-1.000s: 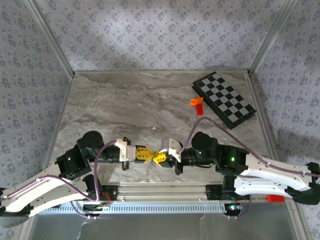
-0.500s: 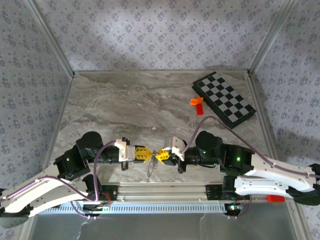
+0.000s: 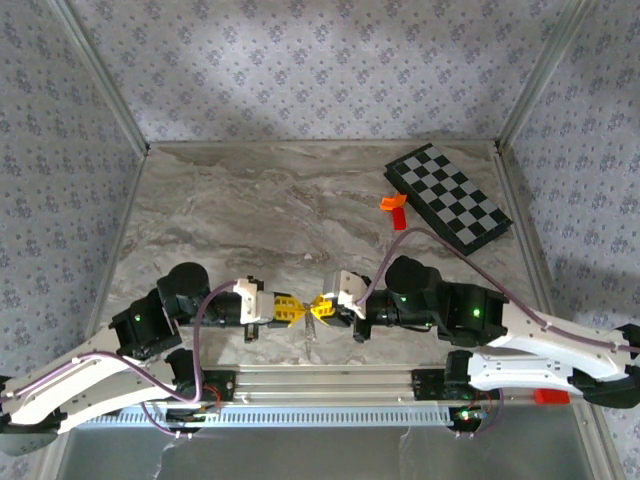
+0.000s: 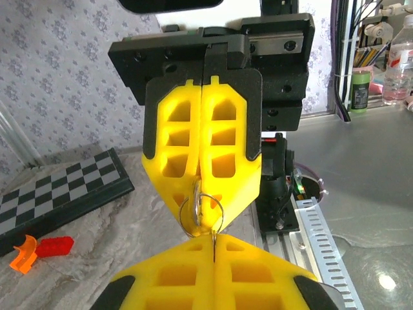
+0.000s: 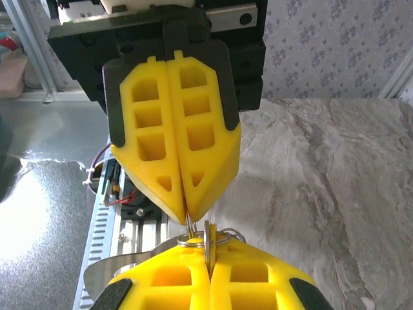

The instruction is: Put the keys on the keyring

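Keyring (image 4: 201, 213) half hidden, left pincer clamping it

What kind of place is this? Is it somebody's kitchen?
Probably not a kitchen. It looks like a robot test booth: a left arm and right arm bolted to a metal rail at the table edge, and patterned wall panels boxing it in.

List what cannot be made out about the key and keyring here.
1. Key: only partly distinguishable in the wrist views; shut yellow pads cover the rest.
2. Keyring: partly buried between right pincer and left pincer tips.
3. Top view: keyring too small; threading undecidable.
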Controlling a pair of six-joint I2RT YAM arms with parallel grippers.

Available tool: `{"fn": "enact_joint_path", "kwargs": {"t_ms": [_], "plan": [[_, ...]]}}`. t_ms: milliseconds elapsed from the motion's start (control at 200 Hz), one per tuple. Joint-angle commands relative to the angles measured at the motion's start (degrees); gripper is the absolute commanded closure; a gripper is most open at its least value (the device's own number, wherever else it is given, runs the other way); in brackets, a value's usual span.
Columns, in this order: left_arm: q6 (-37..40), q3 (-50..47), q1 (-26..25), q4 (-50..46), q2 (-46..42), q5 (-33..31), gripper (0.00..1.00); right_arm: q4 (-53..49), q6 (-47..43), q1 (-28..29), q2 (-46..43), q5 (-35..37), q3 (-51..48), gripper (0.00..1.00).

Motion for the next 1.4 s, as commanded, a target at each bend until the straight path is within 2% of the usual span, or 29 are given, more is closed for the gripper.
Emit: {"fn": "enact_joint_path", "kwargs": {"t_ms": [0,340,530,695,895,1134,1174,1264,1394], "plan": [[0.72,1.05,-0.23,-0.89,0.29,-0.55,1.00,-0.64,-1.54,0.16,0.49,0.01,2.54,1.00],[1.13,1.02,-0.21,-1.66,0.43,-2.10,1.00,-2.67,-1.90,0.09,1.09,3.22,4.11,1.00],[0.11,-3.50,-0.24,4.16,0.56,-5.76,0.99,-5.60,-1.72,-1.30,2.26,6.82,5.14,1.00],[-0.53,-5.69,-0.16,6.99,0.29,-9.46,0.82,-8.02,-0.27,-4.63,4.36,7.99,7.26,1.00],[-2.51,-7.99,-0.19,8.64,0.20,-14.61,0.57,-8.32,2.14,-9.26,6.59,7.53,8.18,1.00],[-5.52,-11.28,-0.17,12.42,-0.21,-19.89,0.40,-12.30,5.99,-17.70,11.26,4.87,11.86,1.00],[-5.56,-11.99,-0.16,12.93,-0.17,-20.80,0.33,-12.26,6.99,-19.08,11.71,4.06,11.71,1.00],[-5.62,-12.97,-0.17,13.63,0.22,-22.34,0.25,-12.21,8.28,-21.80,12.77,3.52,11.44,1.00],[-6.29,-14.02,-0.21,14.65,0.57,-21.95,0.06,-11.02,9.86,-25.75,14.13,1.37,10.82,1.00]]}}
